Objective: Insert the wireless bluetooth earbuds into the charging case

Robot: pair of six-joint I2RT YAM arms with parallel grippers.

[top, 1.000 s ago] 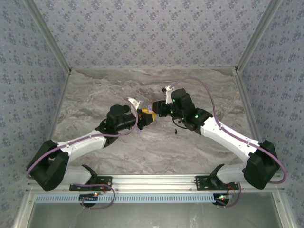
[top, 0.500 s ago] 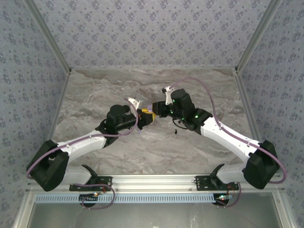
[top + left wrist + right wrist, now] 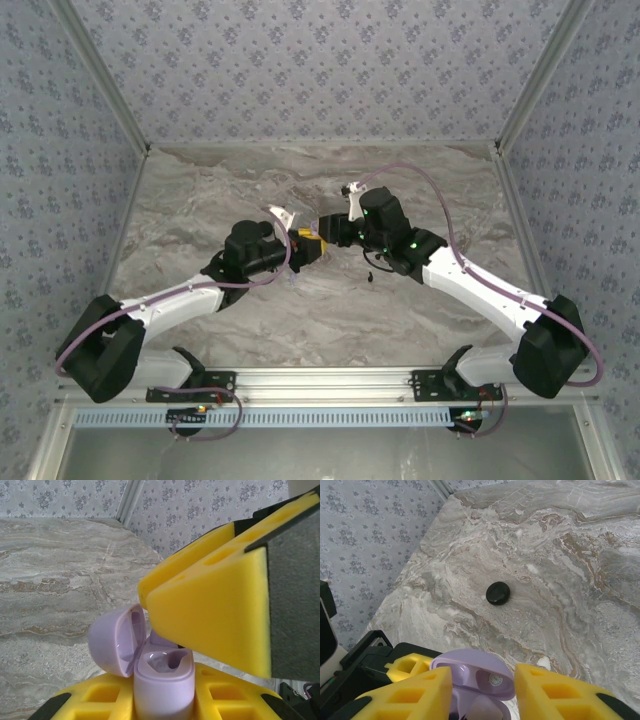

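My left gripper [image 3: 162, 702] is shut on the lilac charging case [image 3: 162, 680], which stands upright between its yellow fingers [image 3: 95, 700] with the lid [image 3: 117, 640] swung open to the left. One well of the case shows hollow. A pale lilac earbud [image 3: 484, 711] sits at the case's mouth, below the lid [image 3: 480, 672]. My right gripper [image 3: 482, 680] hovers just over the case, open, its yellow fingers [image 3: 407, 695] standing clear on either side of the earbud. In the top view both grippers meet mid-table, left [image 3: 303, 246] and right [image 3: 326, 232].
A round black puck [image 3: 497, 592] lies on the marble table [image 3: 560, 580] beyond the case. A small dark piece [image 3: 372, 275] lies under the right arm. Patterned walls [image 3: 320, 70] close in the back and sides.
The right gripper's fingers have spread a little over the case. Both arms otherwise stay where they were.
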